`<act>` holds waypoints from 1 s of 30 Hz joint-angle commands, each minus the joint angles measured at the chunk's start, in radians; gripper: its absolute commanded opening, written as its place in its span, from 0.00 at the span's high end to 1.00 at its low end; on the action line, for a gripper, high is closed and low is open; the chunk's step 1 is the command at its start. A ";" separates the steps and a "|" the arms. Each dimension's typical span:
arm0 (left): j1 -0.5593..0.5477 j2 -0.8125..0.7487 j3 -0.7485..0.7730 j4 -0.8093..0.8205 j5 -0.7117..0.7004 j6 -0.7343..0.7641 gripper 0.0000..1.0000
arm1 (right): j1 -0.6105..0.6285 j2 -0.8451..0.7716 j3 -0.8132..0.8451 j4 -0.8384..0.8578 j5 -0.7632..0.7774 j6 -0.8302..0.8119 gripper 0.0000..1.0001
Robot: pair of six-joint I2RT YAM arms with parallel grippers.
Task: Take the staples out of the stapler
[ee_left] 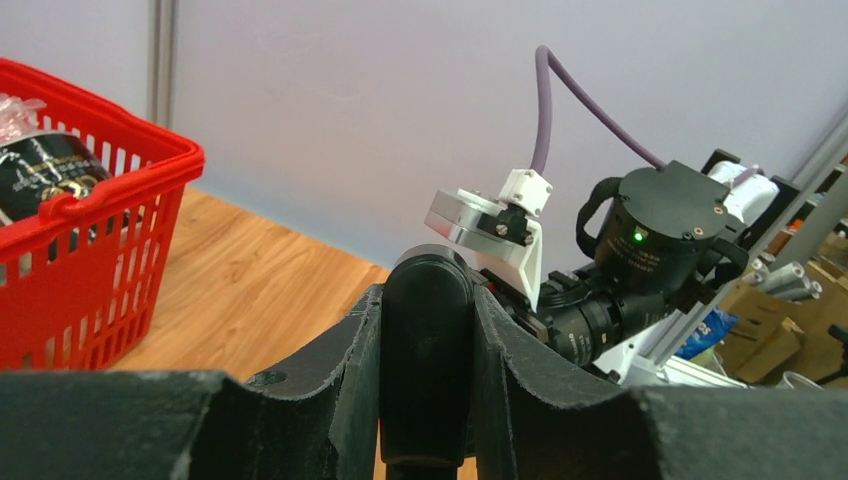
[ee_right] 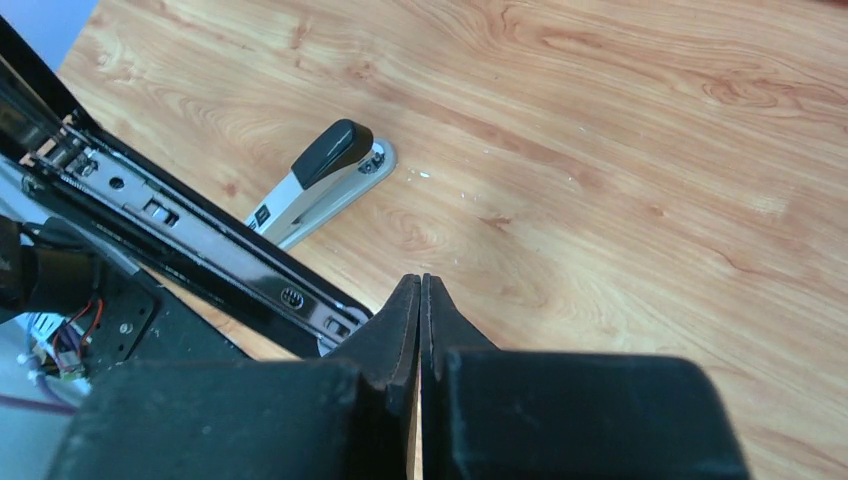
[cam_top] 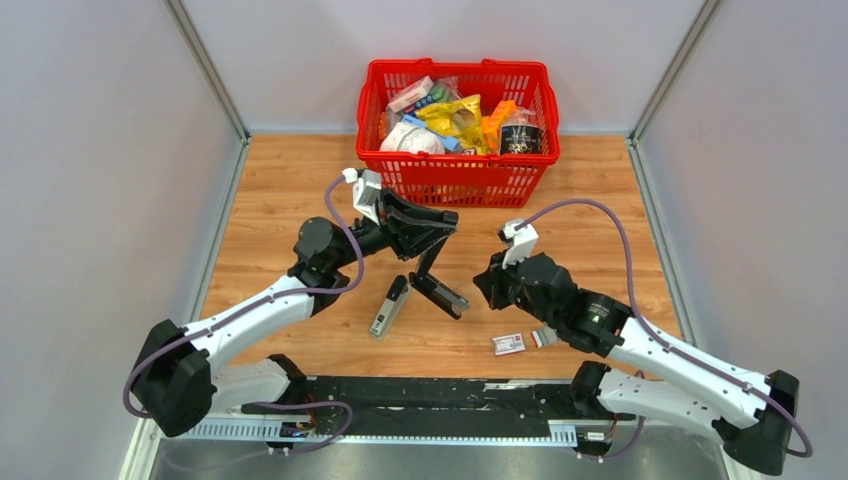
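Note:
A black stapler (cam_top: 438,288) hangs hinged open from my left gripper above the table, its lid raised. My left gripper (cam_top: 440,232) is shut on the lid's rounded black end (ee_left: 425,350), which fills the gap between both fingers. The stapler's bare silvery magazine rail (ee_right: 200,235) runs across the left of the right wrist view; I cannot tell whether staples lie in it. Tiny silvery bits (ee_right: 425,174) lie on the wood. My right gripper (ee_right: 420,282) is shut with nothing between its fingers, just right of the rail's front end (cam_top: 487,285).
A second stapler (cam_top: 388,305), grey with a black handle (ee_right: 325,180), lies flat left of the open one. A small white-and-red box (cam_top: 508,344) and a small pale piece (cam_top: 545,337) sit by the right arm. A red basket (cam_top: 458,180) of goods stands behind.

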 commanded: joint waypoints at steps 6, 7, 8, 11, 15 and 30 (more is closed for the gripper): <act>0.003 0.011 0.030 0.000 -0.122 0.004 1.00 | 0.006 0.078 -0.043 0.288 0.015 -0.070 1.00; 0.001 0.013 0.029 -0.009 -0.137 0.004 1.00 | 0.006 0.089 -0.048 0.302 -0.001 -0.078 1.00; 0.003 0.016 0.032 -0.011 -0.141 0.002 1.00 | 0.008 0.101 -0.049 0.312 -0.010 -0.084 1.00; 0.003 0.030 0.047 -0.027 -0.158 -0.010 1.00 | 0.006 0.134 -0.057 0.337 -0.021 -0.099 1.00; 0.003 0.042 0.058 -0.061 -0.193 -0.025 1.00 | 0.008 0.158 -0.080 0.389 -0.059 -0.115 1.00; 0.003 0.079 0.092 -0.147 -0.289 -0.058 1.00 | 0.008 0.261 -0.212 0.631 -0.277 -0.080 1.00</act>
